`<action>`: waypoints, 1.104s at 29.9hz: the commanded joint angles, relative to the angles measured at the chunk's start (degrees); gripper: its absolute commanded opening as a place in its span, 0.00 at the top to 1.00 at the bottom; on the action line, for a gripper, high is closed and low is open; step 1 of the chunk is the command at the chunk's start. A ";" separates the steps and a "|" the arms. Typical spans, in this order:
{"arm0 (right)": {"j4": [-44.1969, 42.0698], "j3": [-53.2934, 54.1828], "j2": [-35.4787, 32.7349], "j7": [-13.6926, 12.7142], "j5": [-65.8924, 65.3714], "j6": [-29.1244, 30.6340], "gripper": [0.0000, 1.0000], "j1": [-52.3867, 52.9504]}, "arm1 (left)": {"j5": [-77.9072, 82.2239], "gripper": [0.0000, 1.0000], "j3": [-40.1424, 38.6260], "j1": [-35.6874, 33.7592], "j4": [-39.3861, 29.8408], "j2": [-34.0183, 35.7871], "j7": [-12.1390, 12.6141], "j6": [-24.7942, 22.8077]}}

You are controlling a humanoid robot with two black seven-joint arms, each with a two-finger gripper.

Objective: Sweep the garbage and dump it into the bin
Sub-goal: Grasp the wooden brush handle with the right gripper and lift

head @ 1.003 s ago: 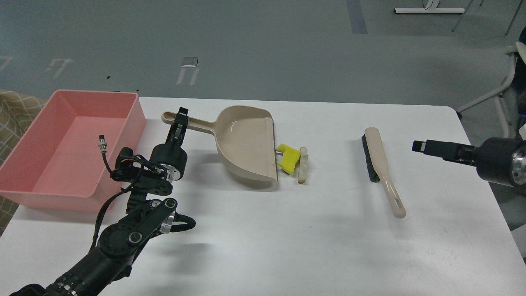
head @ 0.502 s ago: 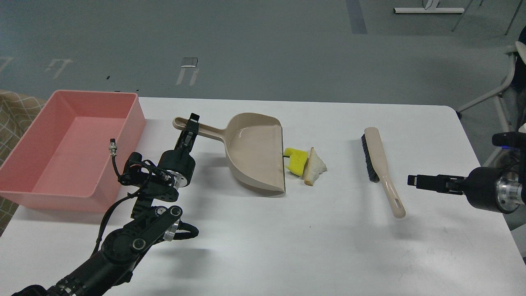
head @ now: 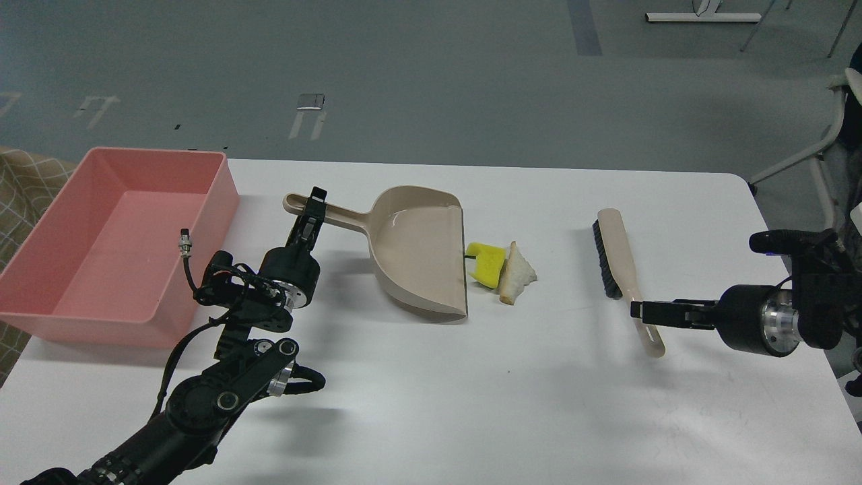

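Observation:
The beige dustpan [head: 421, 249] lies on the white table [head: 471, 404] with its open edge to the right. My left gripper [head: 313, 205] is shut on the dustpan's handle. The garbage lies right at the pan's open edge: a yellow spongy chunk [head: 488, 263] touching the lip, and a pale bread-like wedge [head: 517, 273] leaning against the chunk's right side. The salmon-pink bin [head: 222, 202] stands at the table's left end and looks empty. My right gripper [head: 638, 311] points left with its tip over the brush's handle; its fingers cannot be told apart.
A beige hand brush [head: 616, 252] with black bristles lies right of the garbage, handle toward the near side. A chair [head: 828, 141] stands off the table's right edge. A checked cloth [head: 27, 188] shows behind the bin.
My right gripper has come left and down from the table's right edge to the brush handle. Earlier my left gripper pushed the dustpan right against the scraps; it is now still.

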 commanded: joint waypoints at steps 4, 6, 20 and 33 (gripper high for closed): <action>-0.13 0.01 1.67 -0.89 -1.91 -0.69 0.15 -0.94 | 0.02 1.00 0.00 0.03 -0.08 -0.08 -0.17 -0.01; -0.13 0.01 1.67 -0.89 -1.91 -0.69 0.22 -0.94 | 0.02 1.00 0.00 0.03 0.01 -0.08 -0.09 -0.01; -0.30 0.01 3.17 -1.24 -1.91 -0.78 0.33 -1.46 | 0.02 1.00 0.00 -0.06 -0.08 -0.08 -0.17 -0.01; -0.22 0.01 3.61 -1.94 -1.82 -0.87 0.52 -1.46 | 0.02 1.00 0.00 -0.14 -0.08 -0.08 -0.17 -0.01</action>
